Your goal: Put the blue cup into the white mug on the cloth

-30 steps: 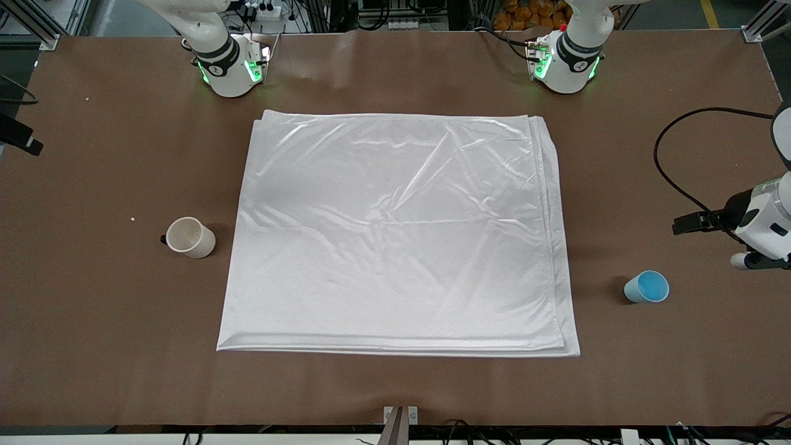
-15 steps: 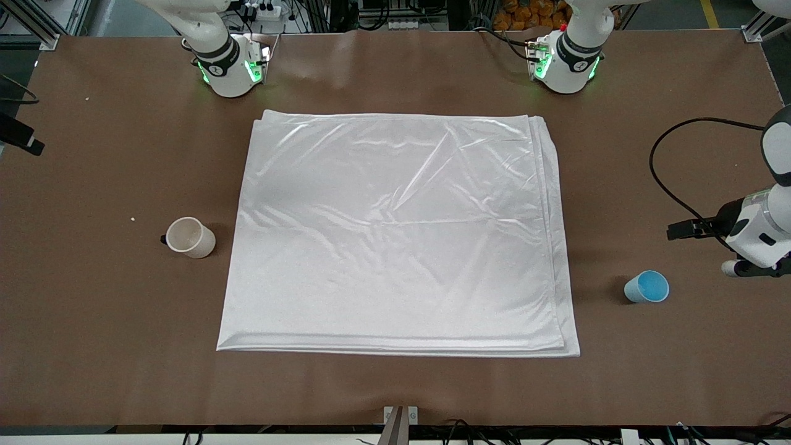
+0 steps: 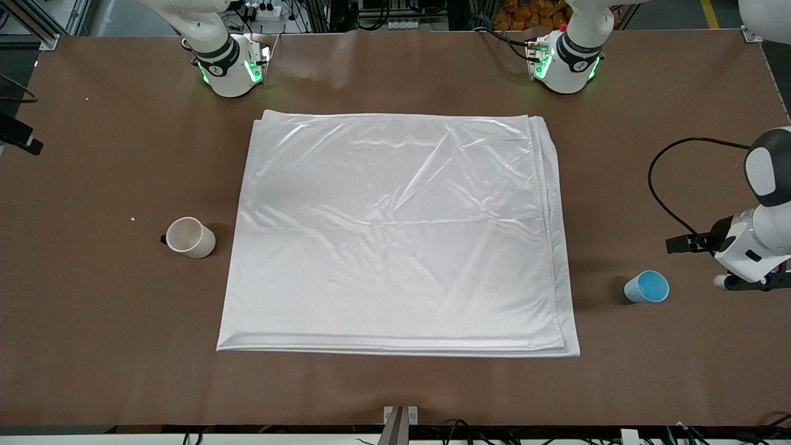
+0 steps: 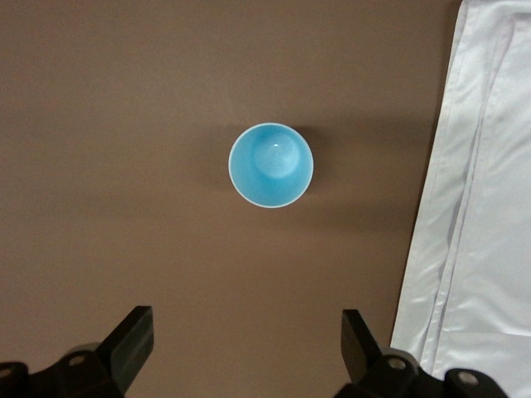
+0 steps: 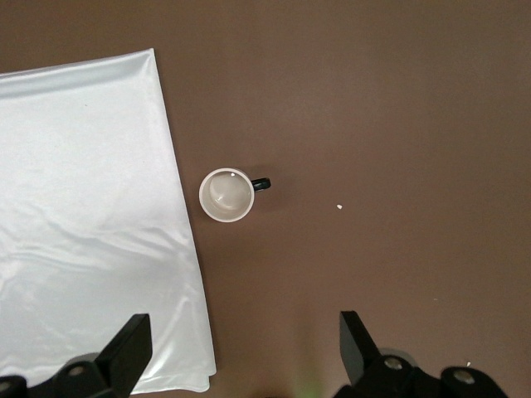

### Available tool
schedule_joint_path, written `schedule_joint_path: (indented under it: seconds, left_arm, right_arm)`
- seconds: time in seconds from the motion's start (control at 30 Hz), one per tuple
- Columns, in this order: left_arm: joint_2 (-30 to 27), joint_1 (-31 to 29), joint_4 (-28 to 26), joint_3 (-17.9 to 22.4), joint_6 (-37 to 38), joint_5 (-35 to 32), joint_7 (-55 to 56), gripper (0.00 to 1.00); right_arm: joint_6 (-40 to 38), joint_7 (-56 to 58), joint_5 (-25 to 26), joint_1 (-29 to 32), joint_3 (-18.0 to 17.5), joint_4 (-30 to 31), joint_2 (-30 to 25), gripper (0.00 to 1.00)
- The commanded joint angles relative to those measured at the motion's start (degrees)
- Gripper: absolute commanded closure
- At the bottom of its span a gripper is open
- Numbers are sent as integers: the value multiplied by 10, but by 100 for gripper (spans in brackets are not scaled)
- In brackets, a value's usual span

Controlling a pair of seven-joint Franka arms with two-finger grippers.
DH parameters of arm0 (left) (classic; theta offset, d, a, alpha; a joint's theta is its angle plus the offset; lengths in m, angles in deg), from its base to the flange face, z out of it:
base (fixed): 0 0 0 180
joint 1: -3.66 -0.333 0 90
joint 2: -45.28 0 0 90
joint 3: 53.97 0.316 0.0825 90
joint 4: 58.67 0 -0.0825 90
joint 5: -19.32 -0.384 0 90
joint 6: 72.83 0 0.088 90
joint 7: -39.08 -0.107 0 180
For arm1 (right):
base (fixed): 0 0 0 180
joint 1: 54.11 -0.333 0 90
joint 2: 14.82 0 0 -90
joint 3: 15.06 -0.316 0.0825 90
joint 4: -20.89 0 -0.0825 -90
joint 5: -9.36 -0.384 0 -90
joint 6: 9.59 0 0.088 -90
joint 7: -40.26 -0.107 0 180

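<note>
In the front view, a large white cloth [image 3: 395, 235] is lying flat across the middle of the brown bench [image 3: 111, 346]. The white mug [image 3: 190, 237] is standing upright on bare bench just beside the cloth's edge toward the right arm's end, its black handle pointing away from the cloth. The blue cup [image 3: 646, 287] is standing upright on bare bench near the cloth's edge toward the left arm's end, closer to the bench's front edge than the mug. The left gripper [image 3: 738, 282] is hanging over the bench beside the blue cup, touching nothing. The right gripper is just showing at the far left edge of this view.

In the left wrist view, the left gripper [image 4: 247, 336] is hovering with its fingers [image 4: 130, 342] spread wide and empty, the blue cup [image 4: 271, 165] showing its bright interior below.

In the right wrist view, the right gripper [image 5: 245, 342] is waiting high up, fingers [image 5: 129, 348] spread and empty, above the white mug [image 5: 226, 196] and the cloth's corner [image 5: 91, 224].
</note>
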Motion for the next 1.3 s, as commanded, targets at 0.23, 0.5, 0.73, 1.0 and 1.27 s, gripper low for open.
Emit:
schedule_joint_path:
  seconds: [0.23,0.5,0.73,1.0,1.27]
  left_arm:
    - [51,-16,8,-2,-54,-15,-26,0]
    - [73,-34,7,-2,-91,-15,-48,0]
    - [76,-34,8,-2,-94,-14,-47,0]
    - [78,-33,8,-3,-94,-13,-47,0]
    - [78,-34,8,-3,-94,-13,-47,0]
  right_arm:
    - [5,10,-11,9,-3,20,-6,0]
    - [11,10,-17,9,-3,31,-6,0]
    - [21,10,-23,9,-2,38,-6,0]
    - [32,10,-23,8,-3,51,-6,0]
    - [41,10,-23,10,-2,69,-6,0]
